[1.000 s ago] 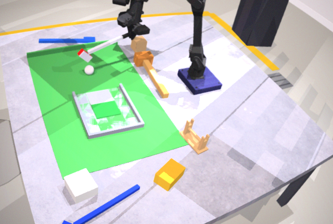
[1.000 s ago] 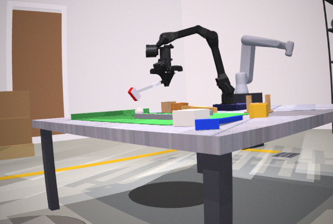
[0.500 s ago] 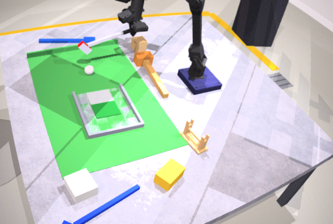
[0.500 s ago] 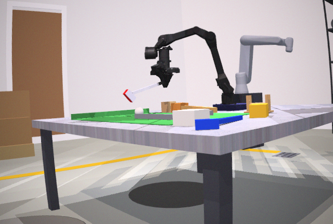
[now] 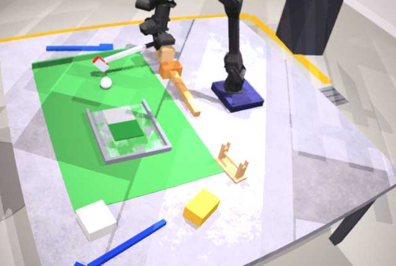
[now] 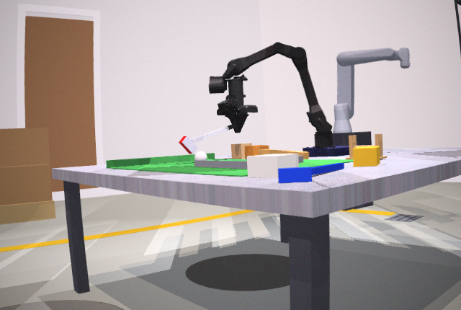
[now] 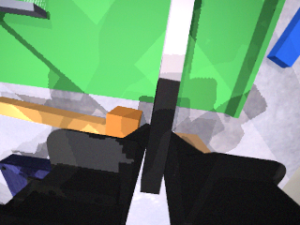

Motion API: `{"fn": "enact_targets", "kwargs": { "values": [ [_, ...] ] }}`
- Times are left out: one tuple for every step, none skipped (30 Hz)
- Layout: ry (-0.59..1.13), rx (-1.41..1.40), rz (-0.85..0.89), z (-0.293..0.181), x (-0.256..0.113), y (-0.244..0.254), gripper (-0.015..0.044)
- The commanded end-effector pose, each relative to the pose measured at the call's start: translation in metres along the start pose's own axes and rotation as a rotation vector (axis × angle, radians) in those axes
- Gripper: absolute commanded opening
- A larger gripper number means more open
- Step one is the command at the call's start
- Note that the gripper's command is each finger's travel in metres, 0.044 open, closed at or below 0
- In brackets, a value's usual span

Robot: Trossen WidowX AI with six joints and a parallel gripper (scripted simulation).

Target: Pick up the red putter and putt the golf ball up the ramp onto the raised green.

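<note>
My gripper (image 5: 157, 46) (image 6: 237, 127) (image 7: 154, 128) is shut on the black grip of the red putter. The putter's white shaft (image 5: 126, 53) (image 6: 209, 134) (image 7: 177, 42) slopes down from the fingers, and its red and white head (image 5: 101, 64) (image 6: 188, 144) hangs above the green mat (image 5: 60, 173), near the ball. The white golf ball (image 5: 106, 82) (image 6: 200, 156) lies on the mat between the head and the ramp. The pale ramp (image 5: 119, 115) leads to the dark green raised green (image 5: 126, 129), inside a grey frame (image 5: 138, 155). The head is outside the wrist view.
An orange mallet (image 5: 184, 91) (image 7: 52, 116) and a tan block (image 5: 165, 53) lie beside the mat, below the gripper. A wooden stand (image 5: 231, 165), yellow block (image 5: 201, 206), white block (image 5: 96, 219) and two blue putters (image 5: 77, 48) (image 5: 127, 242) lie around it. A low green wall (image 5: 64, 59) edges the mat.
</note>
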State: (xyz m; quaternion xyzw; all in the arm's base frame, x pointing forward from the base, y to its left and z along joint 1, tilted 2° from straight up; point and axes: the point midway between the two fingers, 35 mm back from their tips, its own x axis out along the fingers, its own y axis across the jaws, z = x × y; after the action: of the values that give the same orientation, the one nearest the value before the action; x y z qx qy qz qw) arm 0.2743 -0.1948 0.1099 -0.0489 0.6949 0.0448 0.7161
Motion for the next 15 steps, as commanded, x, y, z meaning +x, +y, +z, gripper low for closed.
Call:
{"fn": "enact_targets", "kwargs": {
  "values": [
    [0.006,0.003,0.004,-0.001,0.008,0.001,0.0],
    [0.006,0.003,0.004,-0.001,0.01,0.001,0.0],
    [0.006,0.003,0.004,-0.001,0.011,0.001,0.0],
    [0.006,0.003,0.004,-0.001,0.013,0.001,0.0],
    [0.006,0.003,0.004,-0.001,0.015,0.001,0.0],
    [0.006,0.003,0.004,-0.001,0.016,0.001,0.0],
    [0.006,0.003,0.004,-0.001,0.018,0.001,0.0],
    [0.006,0.003,0.004,-0.001,0.02,0.001,0.0],
    [0.006,0.003,0.004,-0.001,0.021,0.001,0.0],
    [0.006,0.003,0.004,-0.001,0.023,0.001,0.0],
    [0.006,0.003,0.004,-0.001,0.024,0.001,0.0],
    [0.006,0.003,0.004,-0.002,0.026,0.001,0.0],
    [0.006,0.003,0.004,-0.002,0.028,0.001,0.0],
    [0.006,0.003,0.004,-0.002,0.029,0.001,0.0],
    [0.006,0.003,0.004,-0.002,0.03,0.001,0.0]
  ]
}}
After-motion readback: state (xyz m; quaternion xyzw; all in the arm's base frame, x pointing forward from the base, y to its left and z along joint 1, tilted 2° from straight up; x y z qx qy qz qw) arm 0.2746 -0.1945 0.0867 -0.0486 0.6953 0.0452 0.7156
